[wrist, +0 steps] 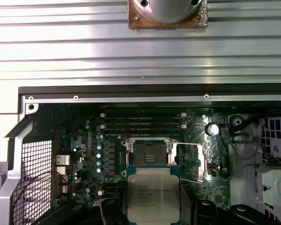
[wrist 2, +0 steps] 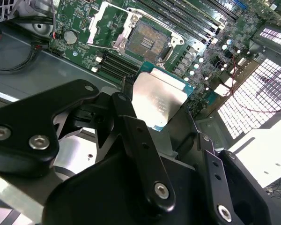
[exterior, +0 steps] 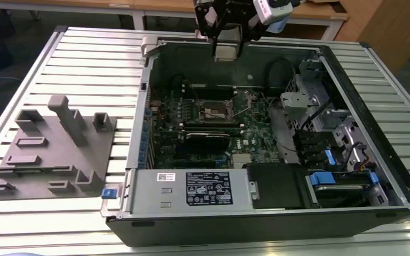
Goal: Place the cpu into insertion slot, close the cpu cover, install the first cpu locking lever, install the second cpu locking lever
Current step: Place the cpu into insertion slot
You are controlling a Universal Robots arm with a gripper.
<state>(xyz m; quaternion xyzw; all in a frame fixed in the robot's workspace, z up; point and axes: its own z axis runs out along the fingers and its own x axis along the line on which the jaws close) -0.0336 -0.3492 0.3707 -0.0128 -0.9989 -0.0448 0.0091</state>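
Observation:
My gripper (exterior: 228, 49) hangs over the far edge of the open computer case (exterior: 137, 133), shut on the cpu (exterior: 228, 53), a flat square chip with a dull silver top. Both wrist views show the cpu (wrist 2: 159, 101) (wrist: 152, 194) clamped between the black fingers (wrist 2: 131, 131), well above the green motherboard (exterior: 255, 138). The insertion slot (exterior: 215, 110) (wrist 2: 145, 42) (wrist: 149, 152) lies bare, a dark square recess with a silvery rim. The cpu cover (wrist 2: 100, 23) (wrist: 190, 161), a thin metal frame with a window, is flipped open beside the slot.
A grey moulded fixture (exterior: 48, 149) lies on the slatted table at the exterior view's left. Inside the case are the power supply (exterior: 190, 186), a long black card (exterior: 206, 140), memory slots (wrist: 143, 123) and drive bays with cables (exterior: 333, 138).

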